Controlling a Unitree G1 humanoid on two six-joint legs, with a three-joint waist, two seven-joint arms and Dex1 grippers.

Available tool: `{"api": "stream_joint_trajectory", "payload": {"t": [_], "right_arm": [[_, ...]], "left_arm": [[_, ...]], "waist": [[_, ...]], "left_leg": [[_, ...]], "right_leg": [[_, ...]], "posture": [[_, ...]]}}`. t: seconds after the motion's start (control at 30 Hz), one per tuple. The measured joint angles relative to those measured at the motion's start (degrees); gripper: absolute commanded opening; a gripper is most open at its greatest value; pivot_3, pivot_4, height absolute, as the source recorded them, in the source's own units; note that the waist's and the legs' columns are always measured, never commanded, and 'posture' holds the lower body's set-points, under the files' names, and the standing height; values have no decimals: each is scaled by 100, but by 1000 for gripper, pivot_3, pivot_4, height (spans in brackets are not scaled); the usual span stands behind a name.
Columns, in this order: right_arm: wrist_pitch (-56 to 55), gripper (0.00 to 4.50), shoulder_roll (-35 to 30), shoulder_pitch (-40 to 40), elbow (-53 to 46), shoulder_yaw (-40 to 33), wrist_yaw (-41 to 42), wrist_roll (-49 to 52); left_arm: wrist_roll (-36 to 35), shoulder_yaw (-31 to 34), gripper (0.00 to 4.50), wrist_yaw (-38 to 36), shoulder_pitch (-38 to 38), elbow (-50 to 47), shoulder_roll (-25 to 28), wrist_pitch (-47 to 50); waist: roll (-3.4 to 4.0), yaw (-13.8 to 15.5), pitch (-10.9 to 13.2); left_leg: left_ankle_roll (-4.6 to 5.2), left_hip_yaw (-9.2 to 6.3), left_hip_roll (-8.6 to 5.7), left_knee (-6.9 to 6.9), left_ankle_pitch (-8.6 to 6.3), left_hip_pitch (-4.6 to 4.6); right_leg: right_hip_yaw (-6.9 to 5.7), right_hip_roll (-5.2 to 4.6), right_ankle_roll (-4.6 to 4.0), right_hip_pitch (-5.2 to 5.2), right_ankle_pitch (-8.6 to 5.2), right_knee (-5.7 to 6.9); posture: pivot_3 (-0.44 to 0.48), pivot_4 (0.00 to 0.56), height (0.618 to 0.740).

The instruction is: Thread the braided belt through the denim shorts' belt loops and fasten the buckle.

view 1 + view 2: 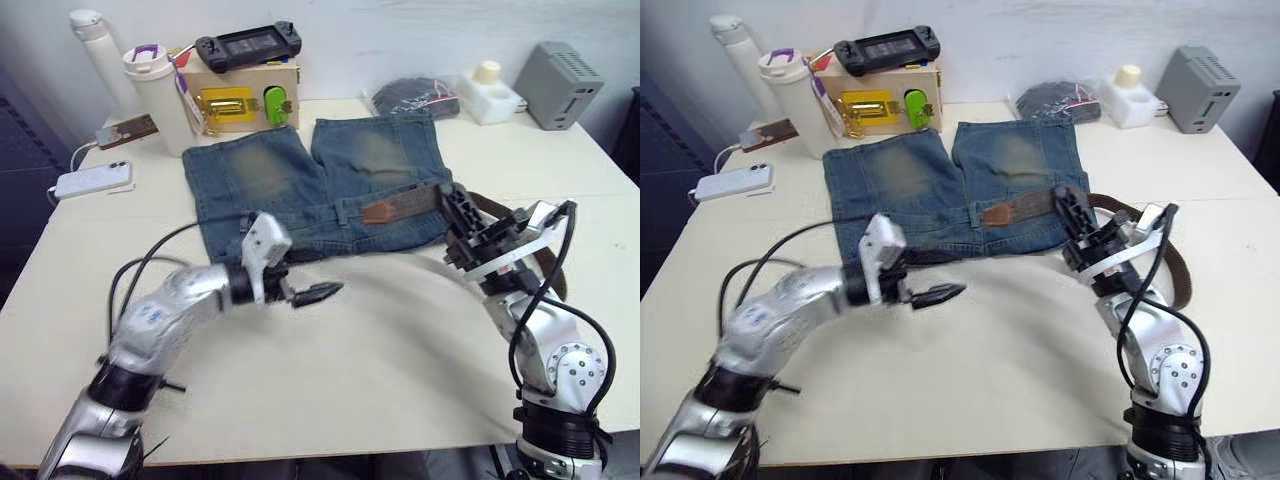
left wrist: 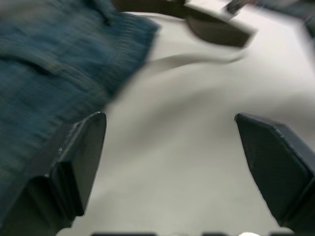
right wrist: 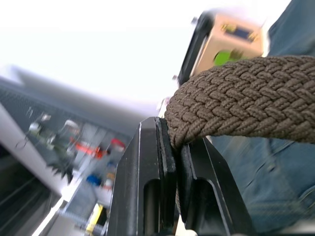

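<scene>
The denim shorts (image 1: 300, 180) lie flat on the table, with the waistband on the side nearest me. The braided belt (image 1: 415, 203) is held up in the air over the right part of the waistband. Its brown leather tip (image 1: 378, 211) sticks out in the air above the waistband. From there the belt curves back around my right arm (image 1: 548, 268). My right gripper (image 1: 456, 216) is shut on the belt above the right end of the waistband. The woven strap (image 3: 246, 105) sits pinched between its fingers (image 3: 147, 162). My left gripper (image 1: 312, 293) hovers open over bare table just in front of the waistband. The buckle is hidden.
At the back stand a wooden box (image 1: 245, 100) with a yellow latch and a game console on top, two white bottles (image 1: 160, 95), a phone (image 1: 92, 180), a black bundle in a bag (image 1: 415, 98), a white holder (image 1: 487, 95) and a grey box (image 1: 558, 85). The table's front edge (image 1: 330, 445) is close to me.
</scene>
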Motion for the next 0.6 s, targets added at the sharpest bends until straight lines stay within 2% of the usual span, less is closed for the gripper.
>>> {"api": "stream_joint_trajectory", "payload": {"t": [0.07,0.2,0.3,0.6], "right_arm": [[11,0,-20,-12,43,-132,2,3],[44,0,-30,-16,51,-188,0,6],[120,0,-23,-48,31,-145,1,-1],[83,0,14,-142,7,-147,-58,-72]], "left_arm": [[1323,-523,4458,-100,-543,1059,-16,-1283],[2484,-959,4458,-178,-1063,2464,-324,-2676],[2921,-1004,3734,-178,-1373,3163,-564,-3249],[3157,-724,247,-180,-1503,3944,-952,-3553]], "waist": [[1,-7,0],[0,-71,-1],[3,-66,-5],[3,-85,-6]], "left_leg": [[2,3,-1,-16,-1,4],[2,-8,0,-20,-1,6],[3,-8,-1,-11,3,9],[3,-10,-1,-10,3,11]], "right_leg": [[3,-4,0,-3,0,0],[-6,-3,2,-1,1,0],[-3,-4,3,6,1,0],[-2,-2,5,6,2,1]], "posture": [[0,150,645],[0,150,645],[0,150,645],[0,150,645]]}}
